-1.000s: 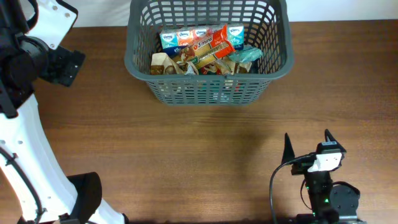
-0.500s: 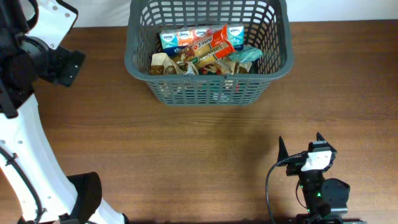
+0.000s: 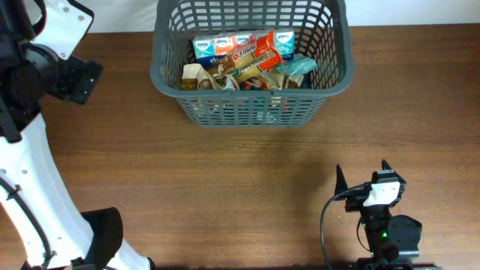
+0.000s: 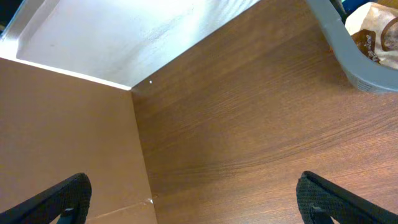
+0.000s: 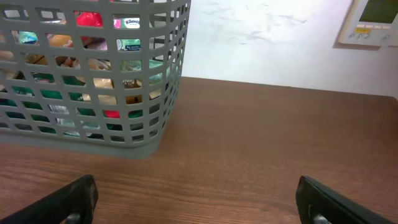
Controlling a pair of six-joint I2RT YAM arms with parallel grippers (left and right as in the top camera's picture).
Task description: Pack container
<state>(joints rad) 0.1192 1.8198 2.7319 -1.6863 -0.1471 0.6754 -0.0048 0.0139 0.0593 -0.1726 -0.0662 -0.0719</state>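
The dark grey lattice container (image 3: 163, 75) stands at the table's far middle, holding several snack packets: blue tissue packs (image 3: 214, 46), a red-orange packet (image 3: 251, 49) and a teal packet (image 3: 297, 67). My right gripper (image 3: 363, 176) is open and empty near the front right, well apart from the container. In the right wrist view its fingers (image 5: 199, 199) frame bare wood, with the container (image 5: 93, 142) ahead on the left. My left gripper (image 4: 199, 202) is open and empty over the table's left edge. The container's corner (image 4: 348, 59) shows at the top right of the left wrist view.
The left arm's white body (image 3: 30, 187) runs along the table's left side. The table's left edge (image 4: 140, 155) and a white surface (image 4: 124, 37) beyond it show in the left wrist view. A wall panel (image 5: 373, 22) hangs behind the table.
My right gripper has lowered a little and shifted slightly left since a second ago, then held still. The left arm and the container have not moved.
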